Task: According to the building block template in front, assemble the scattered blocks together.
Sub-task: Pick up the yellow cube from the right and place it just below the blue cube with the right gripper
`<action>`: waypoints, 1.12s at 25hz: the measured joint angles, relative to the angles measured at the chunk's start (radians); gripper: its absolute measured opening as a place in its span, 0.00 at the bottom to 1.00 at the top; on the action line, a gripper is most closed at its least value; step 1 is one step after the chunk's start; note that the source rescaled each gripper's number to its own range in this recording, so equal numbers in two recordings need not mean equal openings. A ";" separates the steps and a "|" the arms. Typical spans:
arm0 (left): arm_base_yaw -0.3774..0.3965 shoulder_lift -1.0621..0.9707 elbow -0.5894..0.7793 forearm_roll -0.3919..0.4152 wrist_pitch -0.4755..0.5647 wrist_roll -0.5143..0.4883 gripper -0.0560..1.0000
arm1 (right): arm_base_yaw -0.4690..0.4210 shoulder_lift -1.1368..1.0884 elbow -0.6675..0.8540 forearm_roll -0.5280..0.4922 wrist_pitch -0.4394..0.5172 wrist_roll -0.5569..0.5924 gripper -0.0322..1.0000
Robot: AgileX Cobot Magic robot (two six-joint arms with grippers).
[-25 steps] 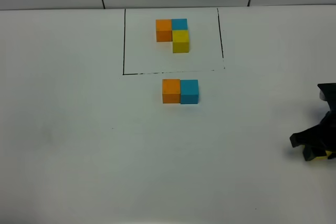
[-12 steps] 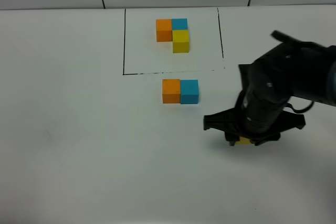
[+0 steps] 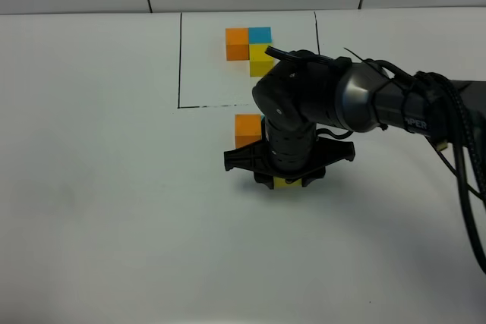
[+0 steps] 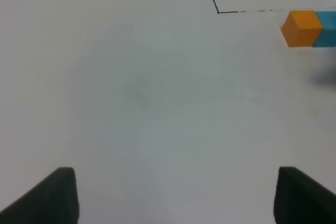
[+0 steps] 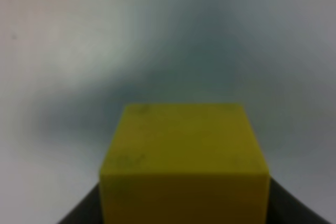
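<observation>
Yellow shows between the dark fingers of the right end effector [image 3: 283, 181], which is clamped on the yellow cube [image 3: 282, 183]. In the exterior high view the cube hangs low over the white tabletop [image 3: 106, 210], just nearer the camera than the loose orange cube [image 3: 246, 128]. Whether it touches the surface I cannot tell. The right wrist view is filled by that same yellow cube [image 5: 184, 156], with a black finger [image 5: 79, 214] at either lower corner and a blurred grey shadow on the tabletop beyond it.

From above, the right arm [image 3: 364, 100] reaches in from the right and across the middle, and its wrist covers the spot just right of the orange cube. The left wrist view shows what lies there: the sky blue cube [image 4: 326, 29] sits flush against the orange cube, cut off by the picture's edge.

Beyond the pair lies the building block template [image 3: 213, 66], a black-lined rectangle. It frames an orange cube [image 3: 237, 42] joined to a blue cube [image 3: 260, 34], with a yellow one [image 3: 260, 58] on the blue cube's near side; the arm partly hides that one.

The left end effector [image 4: 178, 198] is spread wide over bare tabletop, well apart from the blocks, and holds nothing.
</observation>
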 joint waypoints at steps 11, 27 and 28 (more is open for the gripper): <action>0.000 0.000 0.000 0.000 0.000 0.000 0.64 | 0.000 0.132 -0.143 0.032 0.027 -0.024 0.05; 0.000 0.000 0.000 0.000 0.000 0.000 0.64 | -0.025 0.169 -0.169 0.051 0.026 -0.023 0.05; 0.000 0.000 0.000 0.000 0.000 0.000 0.64 | -0.026 0.169 -0.169 0.048 0.023 -0.023 0.05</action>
